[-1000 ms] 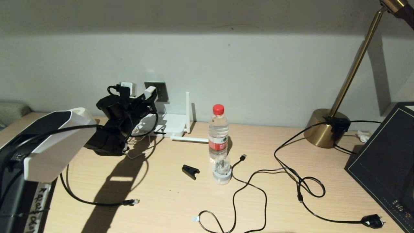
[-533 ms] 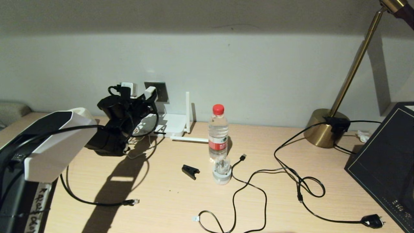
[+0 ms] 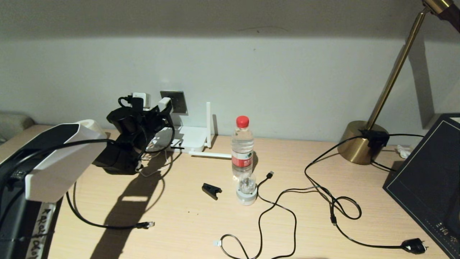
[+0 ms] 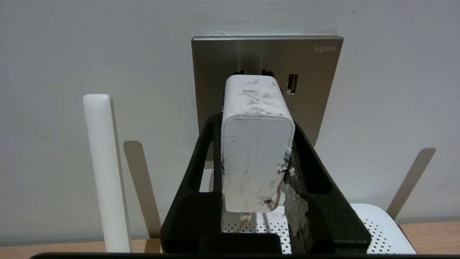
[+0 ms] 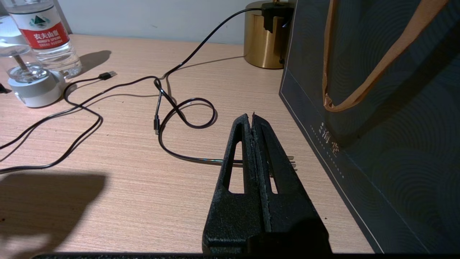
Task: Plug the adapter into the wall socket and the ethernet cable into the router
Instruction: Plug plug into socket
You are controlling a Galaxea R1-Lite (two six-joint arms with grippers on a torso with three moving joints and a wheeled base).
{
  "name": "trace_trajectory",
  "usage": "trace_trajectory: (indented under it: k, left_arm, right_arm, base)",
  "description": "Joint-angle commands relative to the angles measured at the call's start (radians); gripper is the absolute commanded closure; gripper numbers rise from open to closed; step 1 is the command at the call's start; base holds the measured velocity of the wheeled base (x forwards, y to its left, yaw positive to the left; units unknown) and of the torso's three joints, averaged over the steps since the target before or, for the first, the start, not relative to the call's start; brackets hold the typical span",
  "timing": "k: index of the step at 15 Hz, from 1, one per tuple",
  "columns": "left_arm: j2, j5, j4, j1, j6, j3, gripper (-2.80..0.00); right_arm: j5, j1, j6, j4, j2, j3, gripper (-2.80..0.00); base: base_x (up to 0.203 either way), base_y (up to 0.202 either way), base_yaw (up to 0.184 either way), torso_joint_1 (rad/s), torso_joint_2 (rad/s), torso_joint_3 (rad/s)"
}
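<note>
The left hand (image 4: 257, 158) is up at the wall around ten o'clock on the bench (image 3: 187, 212), its two black fingers (image 4: 309, 169) clamped on either side of the adapter (image 4: 256, 144), a scuffed white block whose thin white cord leaves its near end. In the left wrist view the adapter's far end sits right at the wall socket (image 4: 309, 64), a dark grey metal plate with a small USB slot beside the block; whether the prongs are fully in cannot be told, since the block hides them. From the head camera the adapter (image 3: 164, 104) shows as a white tip just touching the socket's (image 3: 178, 101) left edge, with a white part of the left arm just to its left. The router (image 3: 187, 141) lies flat on the bench directly under the socket, one antenna (image 3: 208, 122) upright and another lying flat (its perforated top also shows below the hand in the wrist view). The ethernet cable (image 3: 104, 225) curves across the bench at about seven o'clock, its connector (image 3: 146, 225) lying loose and well apart from the router. The right hand (image 5: 252, 124) rests low over the bench at about four o'clock, fingers pressed together on nothing, beside a dark paper bag (image 5: 377, 126). A water bottle (image 3: 242, 147) stands near the middle, with a brass lamp base (image 3: 359, 144) at two o'clock.
</note>
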Motion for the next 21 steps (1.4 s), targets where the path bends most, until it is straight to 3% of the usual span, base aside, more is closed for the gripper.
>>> trace_trajectory:
  k: [1, 21]
  left_arm:
    - [0.000, -0.002, -0.008, 0.002, 0.000, -0.005, 0.00]
    - [0.022, -0.002, 0.014, -0.003, 0.000, -0.062, 0.00]
  right_arm:
    - [0.000, 0.000, 0.000, -0.001, 0.000, 0.035, 0.00]
    - [0.000, 0.000, 0.000, -0.001, 0.001, 0.035, 0.00]
  base:
    - [0.000, 0.000, 0.000, 0.000, 0.00, 0.000]
    - [0.000, 0.000, 0.000, 0.000, 0.00, 0.000]
